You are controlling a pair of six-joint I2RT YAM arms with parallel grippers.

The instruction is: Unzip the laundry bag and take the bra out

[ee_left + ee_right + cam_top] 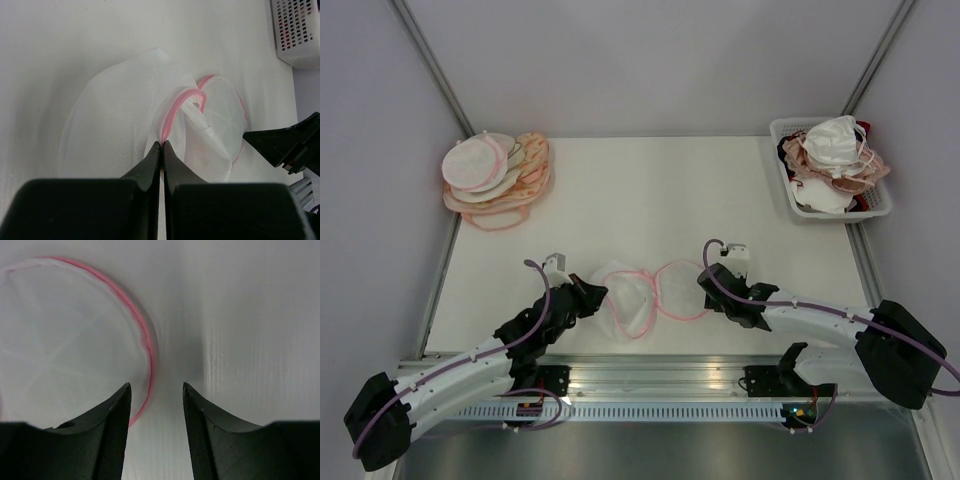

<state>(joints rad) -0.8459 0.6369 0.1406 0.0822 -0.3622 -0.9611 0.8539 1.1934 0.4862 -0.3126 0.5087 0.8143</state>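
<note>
My left gripper (161, 145) is clamped shut on a fold of the laundry bag (115, 115) at its pink rim (170, 112). My right gripper (156, 390) stands open just off the far disc's edge. The bag lies splayed between them, its long axis running arm to arm, with the left arm nearer. I cannot make out the bra through the mesh.
</note>
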